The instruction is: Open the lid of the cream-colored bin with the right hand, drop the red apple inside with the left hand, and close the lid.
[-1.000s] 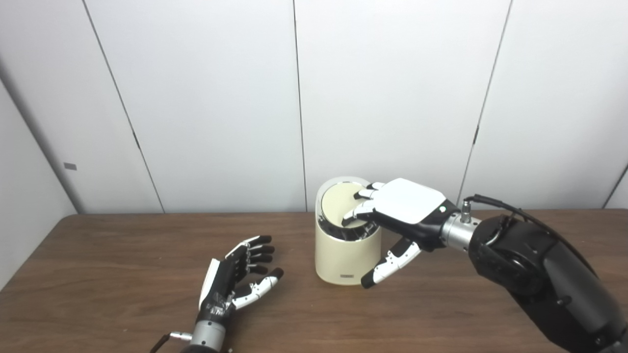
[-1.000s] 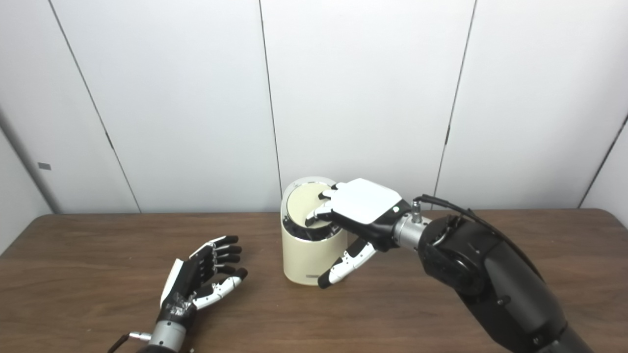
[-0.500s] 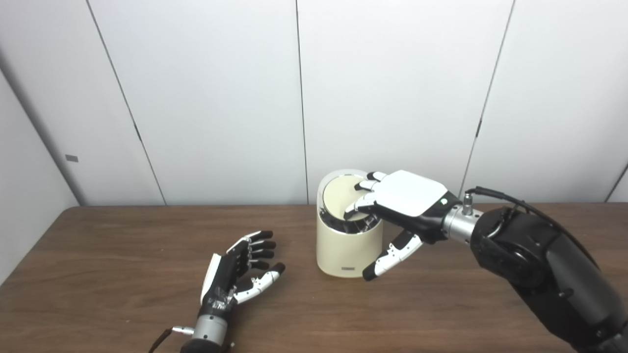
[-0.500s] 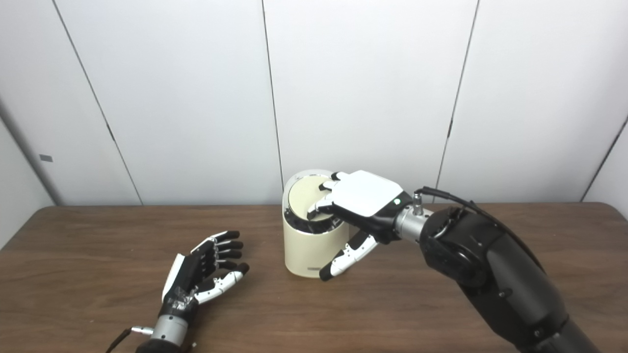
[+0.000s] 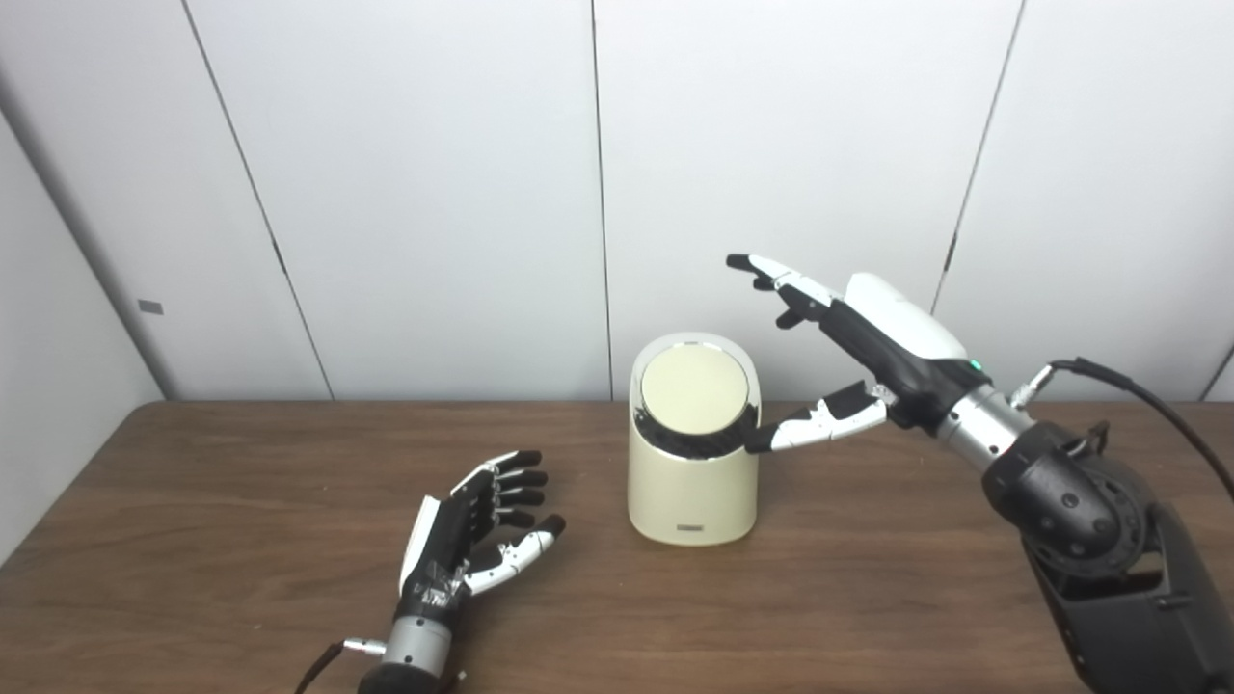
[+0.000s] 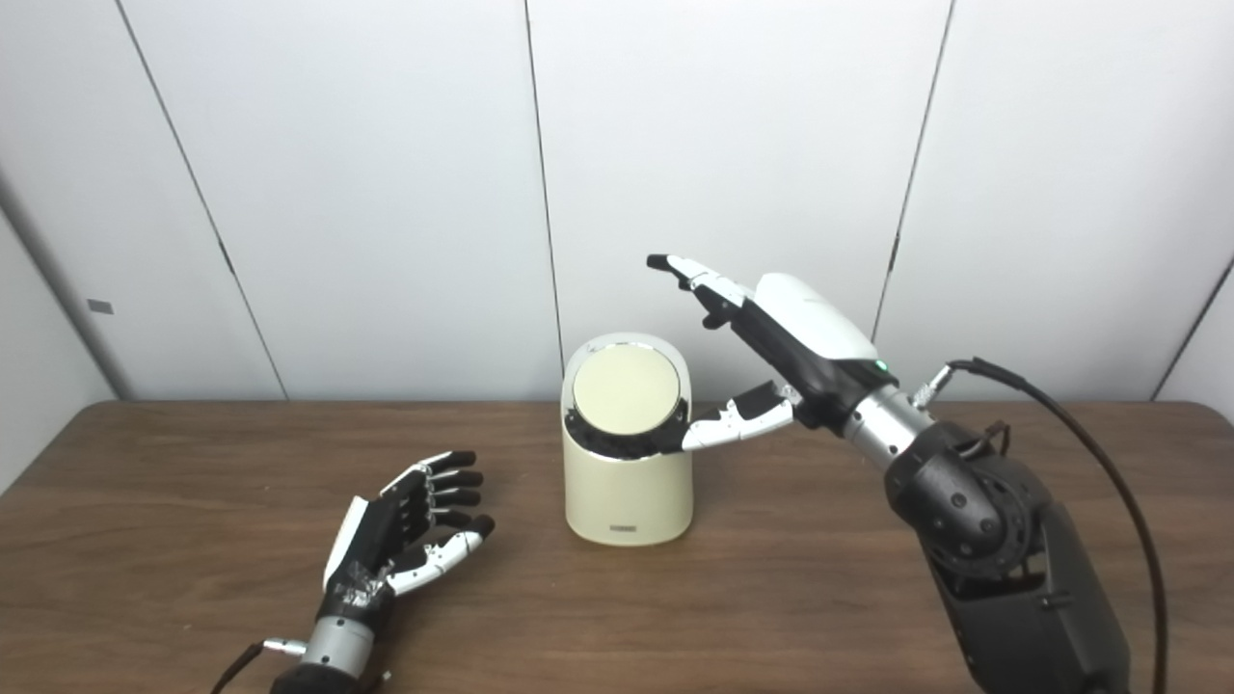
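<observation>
The cream-colored bin (image 5: 690, 477) stands on the brown table, its round tilted lid (image 5: 694, 388) lying flat in the chrome rim. My right hand (image 5: 858, 347) is raised above and to the right of the bin, open, fingers spread and pointing up-left, thumb tip close to the bin's right rim. My left hand (image 5: 472, 535) rests near the table's front left, open and palm facing inward, holding nothing. No red apple shows in either view.
The brown table (image 5: 193, 540) runs the full width under both arms. White wall panels stand right behind the bin. A black cable (image 6: 1060, 424) loops off my right forearm.
My right hand has lifted off the lid and swung up to the right, fingers opening. The lid now sits uncovered. The left hand has stayed put. The camera drifted slightly.
</observation>
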Controlling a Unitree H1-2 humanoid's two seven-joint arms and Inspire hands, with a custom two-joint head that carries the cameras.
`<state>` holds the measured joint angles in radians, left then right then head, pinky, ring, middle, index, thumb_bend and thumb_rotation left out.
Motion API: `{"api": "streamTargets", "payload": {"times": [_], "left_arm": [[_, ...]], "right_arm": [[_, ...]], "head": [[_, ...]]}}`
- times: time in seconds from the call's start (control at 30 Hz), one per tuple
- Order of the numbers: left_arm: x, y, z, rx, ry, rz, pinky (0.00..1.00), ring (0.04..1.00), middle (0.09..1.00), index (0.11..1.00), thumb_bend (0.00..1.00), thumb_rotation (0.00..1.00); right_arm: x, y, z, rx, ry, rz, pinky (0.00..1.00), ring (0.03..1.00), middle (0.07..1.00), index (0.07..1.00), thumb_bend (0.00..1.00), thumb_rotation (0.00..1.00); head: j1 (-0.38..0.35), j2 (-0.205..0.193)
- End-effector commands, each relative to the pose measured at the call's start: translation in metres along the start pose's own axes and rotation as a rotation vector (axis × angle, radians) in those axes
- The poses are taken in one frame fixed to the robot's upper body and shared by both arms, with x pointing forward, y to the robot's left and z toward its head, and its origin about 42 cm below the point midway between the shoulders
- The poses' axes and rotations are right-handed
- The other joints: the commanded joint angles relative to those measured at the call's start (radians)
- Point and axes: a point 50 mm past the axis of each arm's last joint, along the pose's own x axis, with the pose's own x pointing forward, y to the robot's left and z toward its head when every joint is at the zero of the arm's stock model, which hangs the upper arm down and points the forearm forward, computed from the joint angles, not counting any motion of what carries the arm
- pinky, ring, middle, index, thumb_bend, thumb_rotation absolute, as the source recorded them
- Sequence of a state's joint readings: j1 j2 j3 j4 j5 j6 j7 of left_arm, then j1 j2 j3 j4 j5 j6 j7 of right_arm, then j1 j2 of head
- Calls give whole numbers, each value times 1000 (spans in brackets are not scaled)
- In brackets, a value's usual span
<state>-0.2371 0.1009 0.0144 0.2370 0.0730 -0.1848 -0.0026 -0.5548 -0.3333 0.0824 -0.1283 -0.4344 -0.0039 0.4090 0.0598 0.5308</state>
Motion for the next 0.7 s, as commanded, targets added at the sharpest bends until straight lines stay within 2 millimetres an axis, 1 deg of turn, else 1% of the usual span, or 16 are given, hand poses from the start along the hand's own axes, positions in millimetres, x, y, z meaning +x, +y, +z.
{"api": "streamTargets", "payload": {"times": [0.0,0.03,0.07,0.13,0.2,0.27,0.37,0.5,0.6,0.67], "left_arm": [[-8,1,-8,4,9,1,649,704,727,782,577,91],[-7,1,-8,3,9,1,647,704,727,783,578,91],[-7,2,-8,1,9,0,646,704,727,782,580,90],[-7,2,-8,-3,7,-1,637,704,729,783,583,89],[-7,2,-7,-3,4,-3,623,700,733,782,584,85],[-7,2,-7,-4,3,-3,624,701,734,780,586,86],[-6,3,-6,-4,-2,-9,623,702,734,780,585,81],[-6,3,-5,8,-8,-12,606,696,730,778,587,74],[-6,3,-5,1,-9,-14,603,694,732,778,594,83],[-6,3,-4,-3,-11,-17,609,694,732,777,594,75]], "right_arm": [[-4,-14,-5,47,-4,-72,817,935,984,997,716,328],[-9,-11,-11,70,8,-77,842,941,985,999,722,324],[-14,-8,-18,88,32,-84,844,948,984,998,734,321],[-25,0,-31,117,85,-94,814,930,987,986,760,338],[-36,9,-44,133,132,-92,804,900,963,978,792,304],[-45,18,-54,145,168,-82,798,893,954,995,803,301],[-55,31,-67,163,201,-88,783,887,950,993,814,318],[-63,45,-75,176,220,-106,759,875,939,983,808,331],[-67,54,-75,207,242,-112,732,867,930,965,799,322],[-68,59,-75,227,254,-112,764,871,927,955,804,314]], "head": [[0,-1],[0,-1],[-1,-3],[0,-4],[3,-3],[1,-2],[-1,-2],[-6,-4],[-5,-4],[-5,-4]]}}
